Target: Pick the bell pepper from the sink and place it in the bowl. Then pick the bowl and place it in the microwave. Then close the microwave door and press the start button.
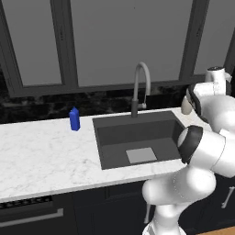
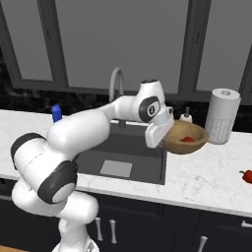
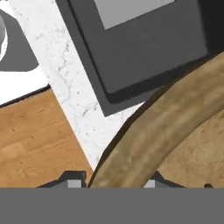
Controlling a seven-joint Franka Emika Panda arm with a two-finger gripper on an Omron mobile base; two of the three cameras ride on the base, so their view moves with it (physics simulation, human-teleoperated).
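My gripper (image 2: 165, 132) is shut on the near rim of the tan wooden bowl (image 2: 189, 142), holding it in the air above the counter just right of the sink (image 2: 129, 147). The small red bell pepper (image 2: 187, 139) lies inside the bowl. In the hand view the bowl's rim (image 3: 166, 127) runs between my two fingertips (image 3: 74, 182), with the dark sink (image 3: 144, 48) beyond it. The left base view shows the sink (image 1: 119, 133) with a pale square patch, and the bowl is hidden behind my arm. The microwave and its door are out of view.
A paper towel roll (image 2: 222, 116) and a soap dispenser (image 2: 185, 116) stand behind the bowl. Another red vegetable (image 2: 247, 175) lies on the counter at far right. A blue carton (image 1: 74, 119) stands left of the sink, by the arched faucet (image 1: 142, 82).
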